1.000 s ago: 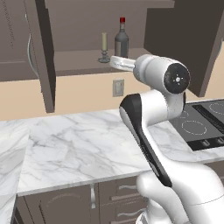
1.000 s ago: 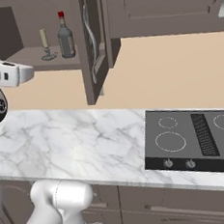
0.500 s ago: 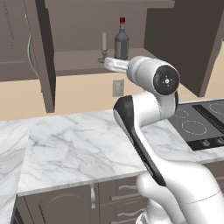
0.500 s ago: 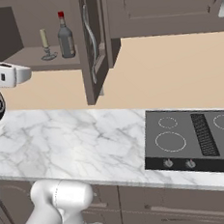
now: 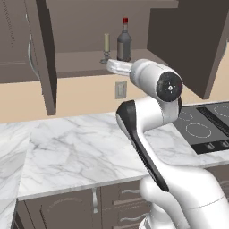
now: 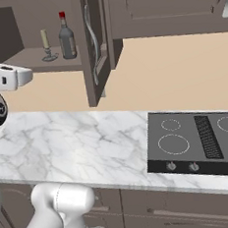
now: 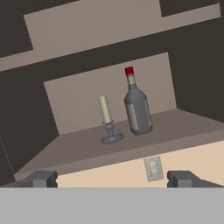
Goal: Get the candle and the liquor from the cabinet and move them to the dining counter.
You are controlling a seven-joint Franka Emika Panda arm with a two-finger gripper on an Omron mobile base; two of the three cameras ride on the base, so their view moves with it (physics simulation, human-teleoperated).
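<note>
Swinging left and forward over the last second, the arm now reaches up toward the open cabinet (image 5: 44, 53), wrist level with its shelf. On that shelf stand the candle (image 7: 106, 114) and, just beside it, the liquor (image 7: 137, 107). The gripper (image 7: 111, 178) has its jaws spread fully and holds nothing. The candle looks light but top-heavy and brittle, so gripping its metal holder seems safest.

Doors swung wide (cabinet (image 7: 87, 144) shelf reachable).
</note>
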